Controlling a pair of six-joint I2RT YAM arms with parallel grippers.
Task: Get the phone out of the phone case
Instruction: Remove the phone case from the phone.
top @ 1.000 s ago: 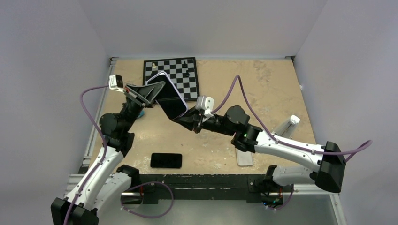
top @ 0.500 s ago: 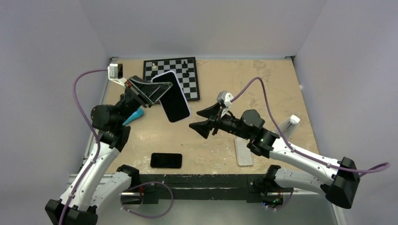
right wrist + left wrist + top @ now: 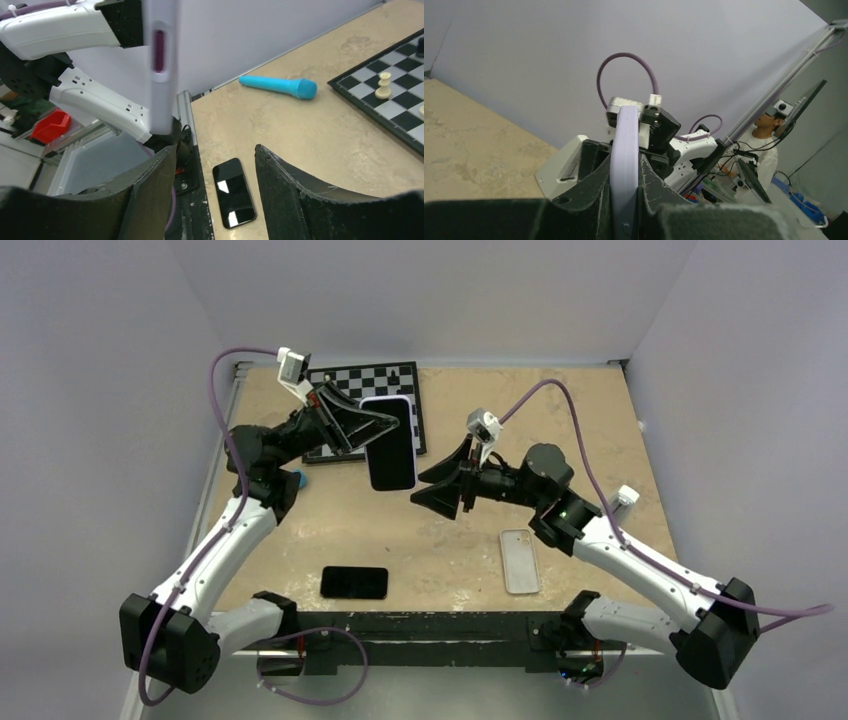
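Holdings, left claw (image 3: 376,433): clenched on one lavender case (image 3: 624,165), a finger pressed to each flat face, the rim running up between them in my left wrist view. Inside it: one phone (image 3: 391,448), dark screen. The pair hangs in the air, clear of the table (image 3: 570,430); seen from overhead it overlaps the near right corner of the chessboard (image 3: 365,380).

Holdings, right claw (image 3: 430,488): none. Fingers spread, nothing between them, mouth turned towards the cased phone, just beside it and not touching. In my right wrist view the case's edge, with one purple side button, stands at the upper left, beyond my left-hand finger.

On the table:
- one black phone (image 3: 354,582), flat, glossy face up, near the front edge;
- one pale case (image 3: 521,560), flat, right of centre, towards the front;
- one blue microphone, lying near the left edge;
- a few chess pieces, white and dark (image 3: 384,85), upright on the board.
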